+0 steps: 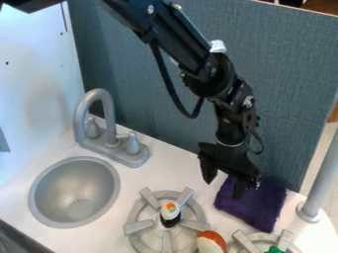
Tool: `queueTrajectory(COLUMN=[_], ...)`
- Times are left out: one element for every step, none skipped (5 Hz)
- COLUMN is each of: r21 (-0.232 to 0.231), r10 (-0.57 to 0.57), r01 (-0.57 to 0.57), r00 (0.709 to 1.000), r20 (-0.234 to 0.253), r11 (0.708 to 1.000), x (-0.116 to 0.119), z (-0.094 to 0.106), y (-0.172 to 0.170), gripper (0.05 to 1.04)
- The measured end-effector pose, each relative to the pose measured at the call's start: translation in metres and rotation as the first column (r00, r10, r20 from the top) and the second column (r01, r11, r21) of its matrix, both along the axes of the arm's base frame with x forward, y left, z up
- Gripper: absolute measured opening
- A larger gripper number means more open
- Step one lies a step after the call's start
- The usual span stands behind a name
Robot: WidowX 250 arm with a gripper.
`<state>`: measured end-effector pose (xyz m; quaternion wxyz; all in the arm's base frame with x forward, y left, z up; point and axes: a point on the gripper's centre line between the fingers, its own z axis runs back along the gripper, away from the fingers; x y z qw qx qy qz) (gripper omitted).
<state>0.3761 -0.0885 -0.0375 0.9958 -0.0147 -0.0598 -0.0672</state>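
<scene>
Clock = whole view, 12 at top; at 5, btm edge, a green thing sits on the grey R burner; approx 5:30, a rounded orange-brown & white thing lies just beside the L burner, which is at 6; on that burner's ctr, a small white toy w/ orange-green top & black base; at 7–8, round grey sink set in the white counter; nr 5, the purple cloth lies on the counter, R of the L burner & beyond the R one; at 4, grey post stands nr the cloth; gripper points down at 4–5, over the cloth's L/far part, its fingers apart & released, w/ counter & cloth edge showing betw. them; can't tell if R finger touches the cloth; at 9, grey faucet w/ 2 knobs, just behind the sink; the arm comes in from approx 11–12, in front of the blue-grey panel across the back; white wall at 10.
</scene>
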Motion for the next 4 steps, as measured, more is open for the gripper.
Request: queueTrajectory(r21=[0.01,-0.003,-0.007,-0.025], r10=[0.002,-0.049,-0.081,-0.103], r01=[-0.001,0.049,0.081,0.104], r00=[0.999,0.999,0.997,0.994], r20=[-0.042,-0.015,0.012,0.042], r11=[1.0,0.999,0.997,0.994], x=[-0.008,-0.006,0.0,0.021], z=[-0.015,-0.016,-0.012,-0.008], y=[0.002,-0.001,-0.012,-0.028], gripper=[1.0,1.0,1.0,1.0])
